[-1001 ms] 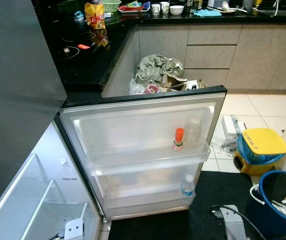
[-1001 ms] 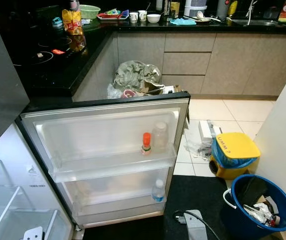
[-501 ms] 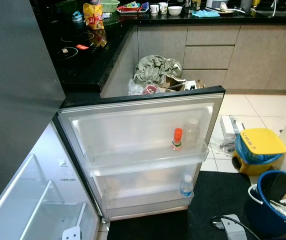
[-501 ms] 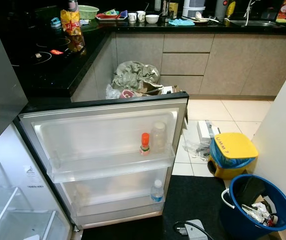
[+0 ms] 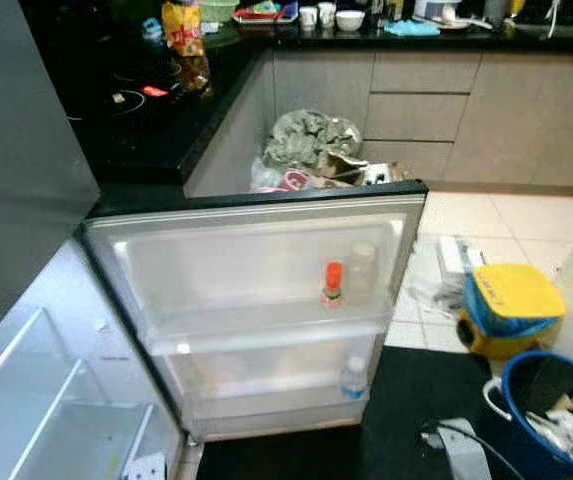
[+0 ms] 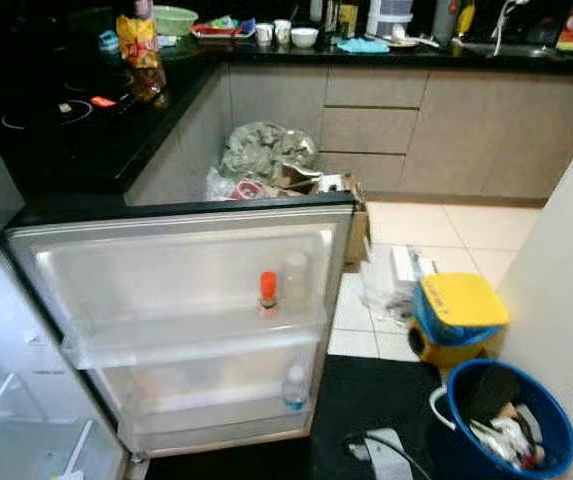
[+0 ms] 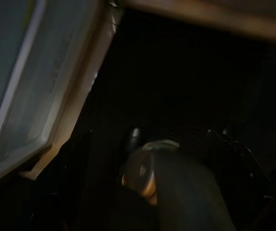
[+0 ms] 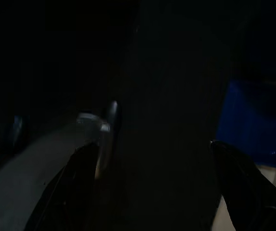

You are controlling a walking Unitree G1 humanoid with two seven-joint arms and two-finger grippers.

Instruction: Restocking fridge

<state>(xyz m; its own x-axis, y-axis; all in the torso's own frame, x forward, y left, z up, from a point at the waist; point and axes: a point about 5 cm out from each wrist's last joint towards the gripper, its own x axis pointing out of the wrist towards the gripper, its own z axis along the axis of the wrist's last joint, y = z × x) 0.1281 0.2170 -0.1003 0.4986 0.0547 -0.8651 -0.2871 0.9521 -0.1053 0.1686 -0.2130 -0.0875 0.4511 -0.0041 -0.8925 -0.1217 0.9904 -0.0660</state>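
Note:
The fridge door stands wide open in front of me. Its upper door shelf holds an orange-capped bottle and a clear bottle side by side. A small water bottle stands in the lower door shelf. To the left, the fridge interior shows bare white shelves. Both arms hang low and idle. The left gripper is open beside the fridge's bottom edge. In a very dark view, the right gripper is open with nothing between its fingers.
A black counter with a snack bag lies behind the door. A stuffed bag of rubbish sits by the cabinets. A yellow-lidded bin and a blue bucket stand at right, on tile and a dark mat.
The whole picture has slid left and become slightly blurred, so the camera has moved. The bottles and the door stay as they were.

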